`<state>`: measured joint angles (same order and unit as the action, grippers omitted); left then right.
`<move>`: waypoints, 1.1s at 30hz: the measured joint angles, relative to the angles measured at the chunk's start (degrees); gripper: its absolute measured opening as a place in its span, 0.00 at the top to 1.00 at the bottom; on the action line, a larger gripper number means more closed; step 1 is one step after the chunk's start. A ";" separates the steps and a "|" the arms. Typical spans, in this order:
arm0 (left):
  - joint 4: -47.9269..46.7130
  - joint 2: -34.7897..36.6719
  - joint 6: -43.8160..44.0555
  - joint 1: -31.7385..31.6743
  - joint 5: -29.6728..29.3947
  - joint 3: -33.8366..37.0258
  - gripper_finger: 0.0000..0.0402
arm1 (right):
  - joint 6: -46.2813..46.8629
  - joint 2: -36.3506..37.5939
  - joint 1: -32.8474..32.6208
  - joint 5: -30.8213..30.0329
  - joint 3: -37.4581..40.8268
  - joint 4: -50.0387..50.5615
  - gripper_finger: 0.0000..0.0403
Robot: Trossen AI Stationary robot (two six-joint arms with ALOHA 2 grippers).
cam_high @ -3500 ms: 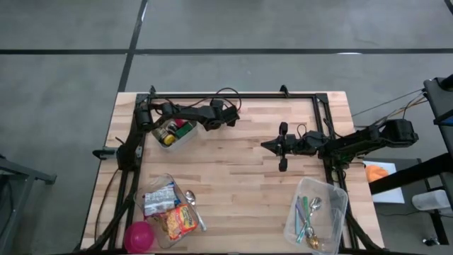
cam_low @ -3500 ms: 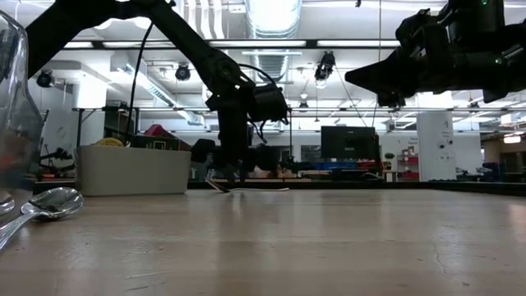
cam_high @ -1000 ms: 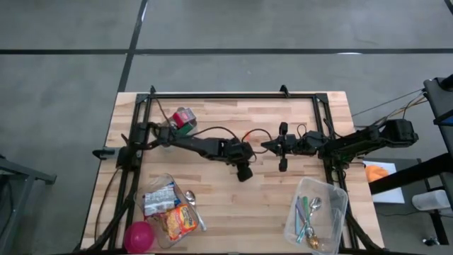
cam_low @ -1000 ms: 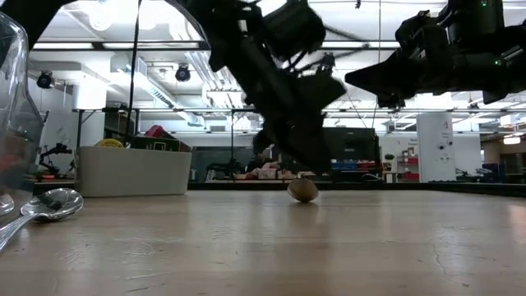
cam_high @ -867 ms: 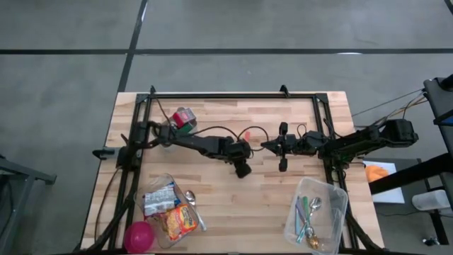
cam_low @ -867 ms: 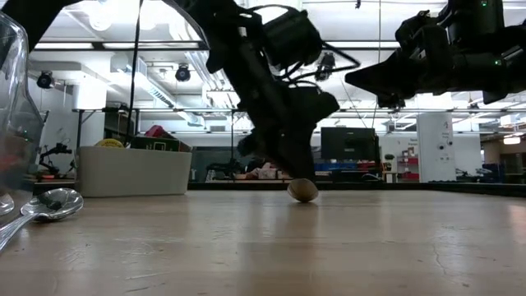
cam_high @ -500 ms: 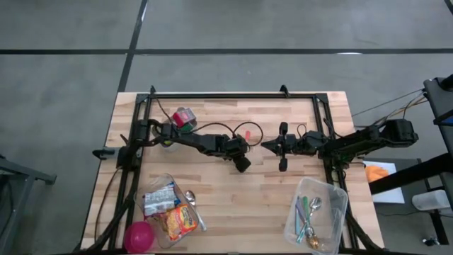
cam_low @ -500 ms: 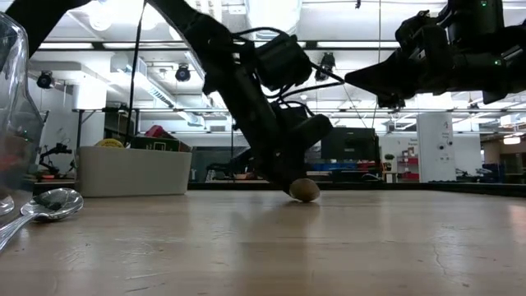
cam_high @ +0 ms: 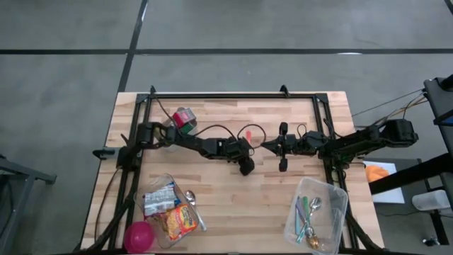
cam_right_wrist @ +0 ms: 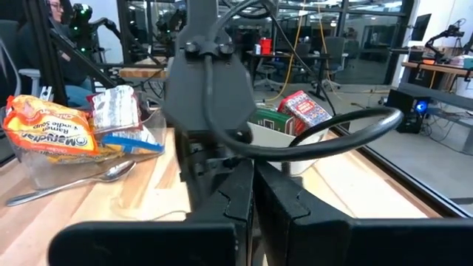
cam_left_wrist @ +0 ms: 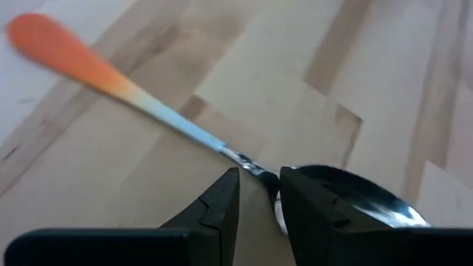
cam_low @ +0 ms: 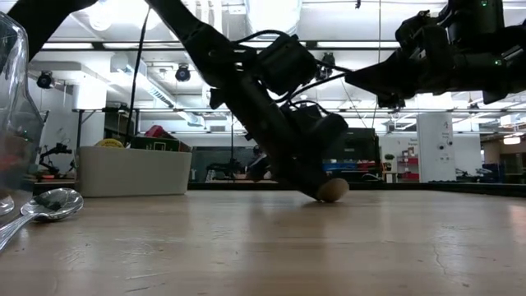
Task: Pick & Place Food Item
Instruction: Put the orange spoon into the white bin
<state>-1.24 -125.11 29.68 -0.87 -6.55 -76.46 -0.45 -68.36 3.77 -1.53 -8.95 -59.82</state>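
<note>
The orange noodle packet (cam_right_wrist: 46,131) in the clear tub reads "Ramen Noodle Soup"; the brand name "Maruchan" is also legible.

A dark arm comes down from the upper left and leans toward the middle of the wooden table (cam_low: 263,247). Its gripper (cam_low: 322,187) is low at the table surface, and a small rounded tan thing (cam_low: 333,190) sits at its tip, touching the wood. The other arm (cam_low: 436,53) hangs high at the upper right. At the left edge lies a metal spoon (cam_low: 49,204) beside a clear container (cam_low: 15,123), with a beige bin (cam_low: 134,170) farther back.
</note>
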 joint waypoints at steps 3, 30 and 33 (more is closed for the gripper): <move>0.40 -0.62 -4.24 0.97 0.32 -0.66 0.75 | 0.00 0.00 0.00 -0.01 0.00 0.00 0.97; -15.17 18.06 -9.96 2.46 -12.13 0.60 0.75 | 0.00 0.00 0.02 -0.01 0.00 0.10 0.97; -10.63 23.74 -8.01 3.82 -20.18 4.25 0.75 | 0.00 0.02 0.02 -0.01 0.00 0.58 0.97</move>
<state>-11.87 -101.37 21.67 2.95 -26.73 -72.21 -0.45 -68.34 3.79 -1.54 -8.95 -59.24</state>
